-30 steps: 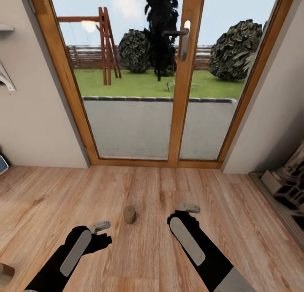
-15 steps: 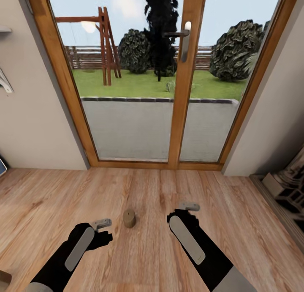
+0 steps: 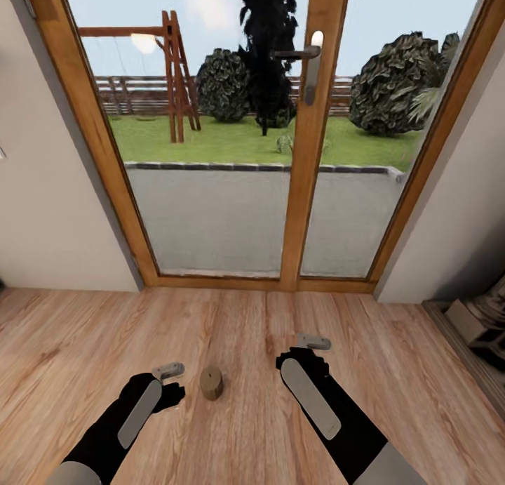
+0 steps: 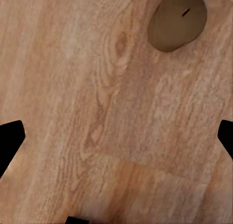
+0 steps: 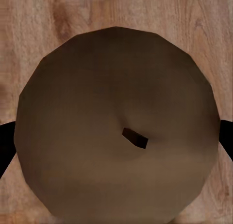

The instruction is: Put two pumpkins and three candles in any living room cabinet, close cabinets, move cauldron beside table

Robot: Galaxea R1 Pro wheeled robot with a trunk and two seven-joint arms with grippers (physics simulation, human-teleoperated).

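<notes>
A tan candle point(image 3: 211, 383) stands upright on the wood floor point(image 3: 231, 316), just beside the left gripper point(image 3: 168, 370) and in front of the glass door point(image 3: 224, 134); in the left wrist view the same candle point(image 4: 177, 20) lies beyond the left fingertips point(image 4: 9, 139), which are spread wide with nothing between them, so this claw is released. In the right wrist view a second candle point(image 5: 116, 127) sits between the dark fingertips point(image 5: 6, 146) of the right gripper point(image 3: 313, 342). These touch its sides, so this claw appears clenched on it.
</notes>
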